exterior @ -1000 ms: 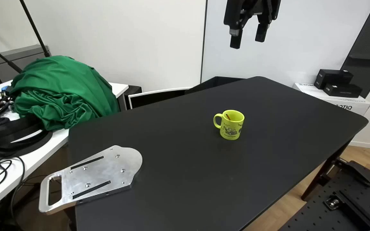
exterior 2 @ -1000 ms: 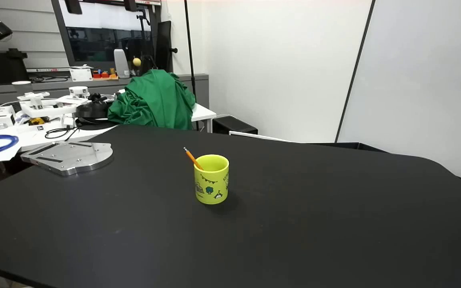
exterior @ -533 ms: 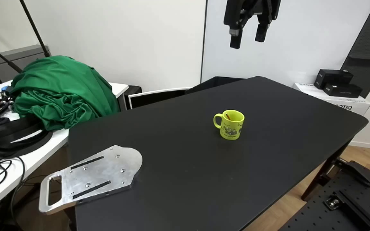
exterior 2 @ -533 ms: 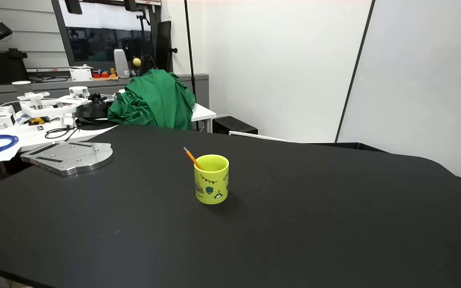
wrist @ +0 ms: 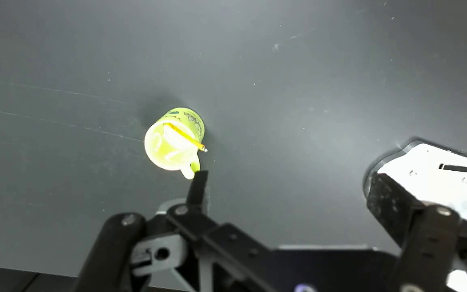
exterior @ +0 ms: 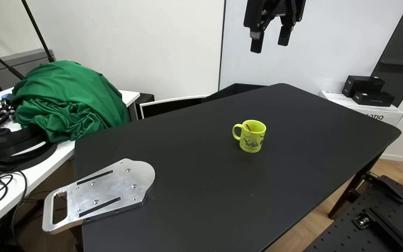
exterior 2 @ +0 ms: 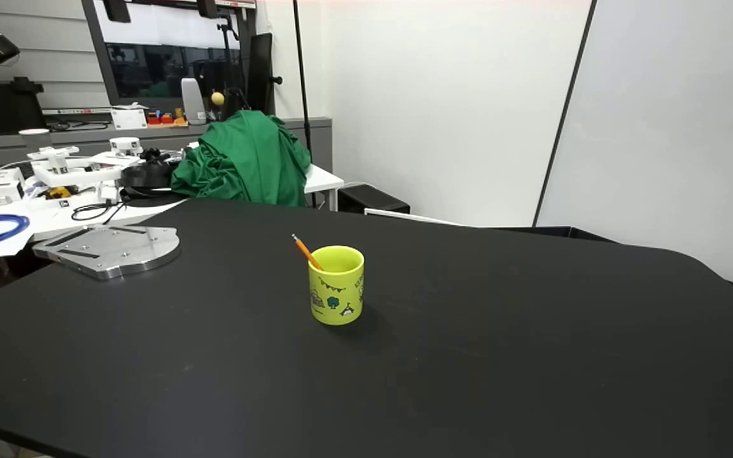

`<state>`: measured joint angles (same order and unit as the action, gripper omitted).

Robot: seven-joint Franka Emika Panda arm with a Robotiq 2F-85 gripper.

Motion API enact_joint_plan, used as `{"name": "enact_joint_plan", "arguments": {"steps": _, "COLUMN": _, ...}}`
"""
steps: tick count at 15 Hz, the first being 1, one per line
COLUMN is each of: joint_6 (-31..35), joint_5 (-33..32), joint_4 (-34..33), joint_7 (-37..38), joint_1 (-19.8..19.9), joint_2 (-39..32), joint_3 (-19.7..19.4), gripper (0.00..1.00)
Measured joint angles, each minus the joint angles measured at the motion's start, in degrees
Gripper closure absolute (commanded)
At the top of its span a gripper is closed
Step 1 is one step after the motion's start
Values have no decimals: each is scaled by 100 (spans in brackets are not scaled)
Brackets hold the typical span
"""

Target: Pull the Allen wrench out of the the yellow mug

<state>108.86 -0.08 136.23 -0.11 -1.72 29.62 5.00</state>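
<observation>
The yellow mug (exterior: 252, 142) stands upright on the black table, and it also shows in an exterior view (exterior 2: 336, 298) and the wrist view (wrist: 191, 118). The Allen wrench, a thin orange rod (exterior 2: 307, 252), leans in the mug with its silvery end above the rim. It shows inside the rim in an exterior view (exterior: 248, 127) and across the mouth in the wrist view (wrist: 185, 136). Its lower end is hidden in an exterior view. My gripper (exterior: 270, 41) is open and empty, high above the table. In the wrist view its fingers (wrist: 288, 182) are wide apart, with the mug beyond the left fingertip.
A silver metal plate (exterior: 110, 189) lies at one edge of the black table (exterior: 201, 210). A green cloth heap (exterior: 65, 101) sits on a cluttered white side table. A white wall (exterior 2: 449, 114) stands behind the table. Black boxes (exterior: 362, 85) lie beyond another edge.
</observation>
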Motion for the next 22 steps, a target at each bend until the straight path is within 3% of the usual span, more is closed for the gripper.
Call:
{"name": "enact_joint_plan", "arguments": {"steps": 18, "joint_6": 18, "joint_5": -7, "joint_4": 1, "joint_7": 0, "joint_1": 0, "joint_2": -23, "joint_3": -1, "gripper": 0}}
{"name": "enact_joint_plan", "arguments": {"steps": 22, "joint_6": 479, "joint_5": -139, "joint_4": -11, "joint_7": 26, "joint_1": 1, "joint_2": -290, "joint_3": 15, "gripper": 0}}
